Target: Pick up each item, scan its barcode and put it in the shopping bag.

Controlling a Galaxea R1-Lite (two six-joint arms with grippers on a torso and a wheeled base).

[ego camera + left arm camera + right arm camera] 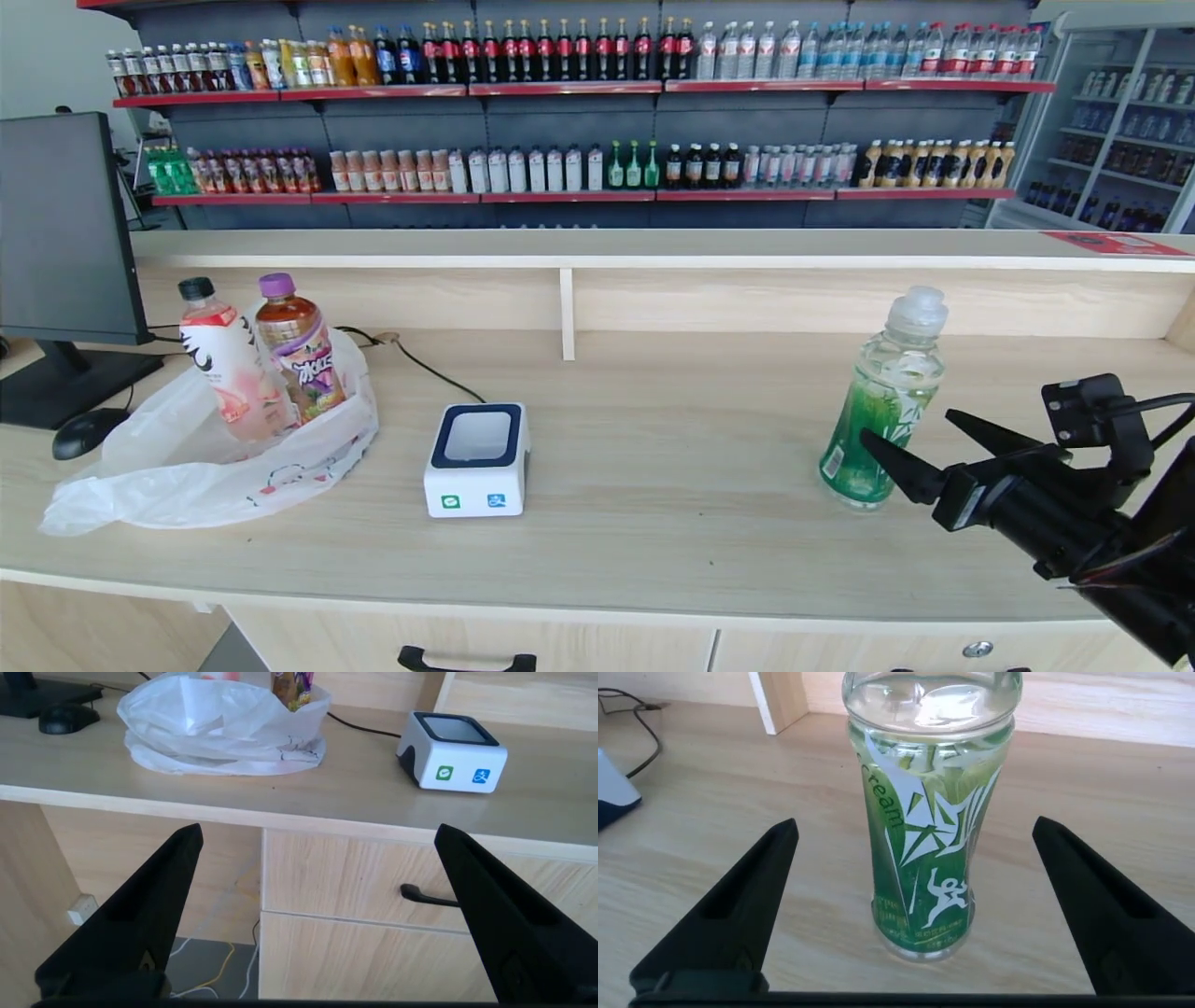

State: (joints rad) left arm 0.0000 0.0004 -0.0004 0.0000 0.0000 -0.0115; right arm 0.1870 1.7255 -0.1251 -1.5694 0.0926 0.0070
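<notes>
A green-labelled clear bottle [882, 411] [929, 849] stands upright on the right side of the wooden counter [672, 485]. My right gripper [910, 431] [915, 831] is open just in front of it, one finger on each side, not touching it. The white shopping bag [205, 457] [224, 728] lies at the left, holding a pink bottle [229, 364] and a brown purple-capped bottle [299, 350]. Between bag and green bottle sits the white barcode scanner [478, 457] [453, 751]. My left gripper [318, 831] hangs open and empty below the counter's front edge.
A monitor [65, 233] and a black mouse [84, 431] occupy the far left. A cable [420, 364] runs behind the scanner. A raised ledge with a divider [566, 313] backs the counter. Drawers with a black handle [430, 896] lie under it.
</notes>
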